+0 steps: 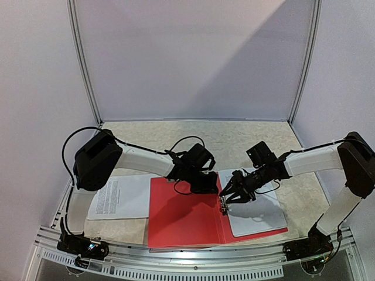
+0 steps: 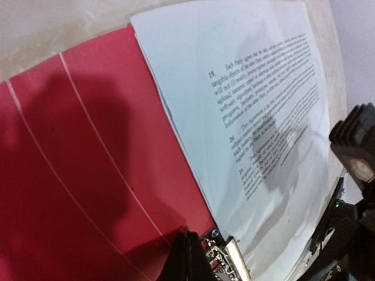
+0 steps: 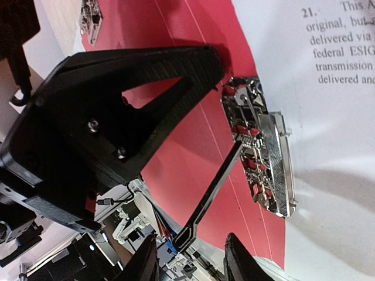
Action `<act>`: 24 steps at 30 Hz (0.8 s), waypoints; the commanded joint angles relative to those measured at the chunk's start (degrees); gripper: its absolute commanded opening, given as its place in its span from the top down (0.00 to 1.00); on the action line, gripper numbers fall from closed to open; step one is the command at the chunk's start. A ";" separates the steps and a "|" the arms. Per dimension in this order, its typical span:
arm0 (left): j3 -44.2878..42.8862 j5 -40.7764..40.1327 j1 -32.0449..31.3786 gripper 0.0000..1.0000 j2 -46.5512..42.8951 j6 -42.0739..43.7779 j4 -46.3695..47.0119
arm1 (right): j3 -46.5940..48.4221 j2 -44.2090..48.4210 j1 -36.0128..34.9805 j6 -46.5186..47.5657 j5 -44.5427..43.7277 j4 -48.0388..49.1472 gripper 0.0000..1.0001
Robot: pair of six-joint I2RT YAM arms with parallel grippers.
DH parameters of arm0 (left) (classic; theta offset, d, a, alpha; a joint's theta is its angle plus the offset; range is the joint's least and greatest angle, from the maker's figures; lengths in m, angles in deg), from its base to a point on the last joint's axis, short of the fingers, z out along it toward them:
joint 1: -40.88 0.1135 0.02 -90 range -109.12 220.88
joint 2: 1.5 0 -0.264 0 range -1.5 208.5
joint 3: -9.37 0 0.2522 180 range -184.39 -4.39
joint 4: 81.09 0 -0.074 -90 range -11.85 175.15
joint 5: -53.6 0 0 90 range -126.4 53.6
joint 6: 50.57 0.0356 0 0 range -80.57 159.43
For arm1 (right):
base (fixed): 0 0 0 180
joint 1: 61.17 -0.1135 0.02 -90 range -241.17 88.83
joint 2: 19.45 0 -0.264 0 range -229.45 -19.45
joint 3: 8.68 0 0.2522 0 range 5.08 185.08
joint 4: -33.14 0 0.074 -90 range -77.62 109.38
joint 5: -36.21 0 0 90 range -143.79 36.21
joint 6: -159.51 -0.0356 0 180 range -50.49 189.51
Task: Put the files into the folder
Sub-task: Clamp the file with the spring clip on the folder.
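Observation:
The red folder (image 1: 181,216) lies open near the table's front edge. A stack of printed files (image 1: 258,211) rests on its right cover, beside the metal clip (image 3: 266,158) at the spine. Another printed sheet (image 1: 120,196) lies on the table left of the folder. My left gripper (image 2: 190,237) is shut, its tip pressed on the red cover next to the clip (image 2: 231,257). My right gripper (image 3: 190,243) is open; the clip's raised black lever (image 3: 214,193) ends between its fingers, with a gap on each side. The two grippers nearly meet over the spine.
White walls enclose the speckled tabletop (image 1: 234,137) on three sides. A metal rail (image 1: 193,257) runs along the front edge by the arm bases. Black cables loop over both arms above the folder.

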 commanded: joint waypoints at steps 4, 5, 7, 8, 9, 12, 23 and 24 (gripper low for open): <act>2.22 -3.10 0.77 1.00 1.72 0.39 -6.06 | -1.68 1.56 0.99 -2.36 1.06 3.48 0.63; 2.24 -3.17 0.77 1.00 1.68 0.46 -6.14 | -2.11 1.68 0.96 -2.61 1.09 4.04 0.64; 2.26 -3.18 0.77 1.00 1.78 0.40 -6.05 | -2.94 1.88 0.94 -3.39 1.12 4.92 0.68; 2.26 -3.07 0.77 1.00 1.78 0.39 -6.04 | -3.27 2.06 0.95 -3.61 1.17 5.21 0.71; 2.26 -3.07 0.77 1.00 1.81 0.39 -6.02 | -3.42 2.08 1.04 -3.86 1.18 5.47 0.73; 2.26 -3.08 0.69 1.00 1.80 0.34 -5.97 | -4.11 2.13 1.05 -4.22 1.42 6.28 0.80; 2.26 -3.06 0.68 1.00 2.03 0.29 -6.01 | -6.38 2.26 1.08 -5.21 1.66 8.61 0.96; 2.34 -3.07 0.68 1.00 2.05 0.28 -5.97 | -6.91 2.40 1.07 -5.59 1.62 9.30 0.96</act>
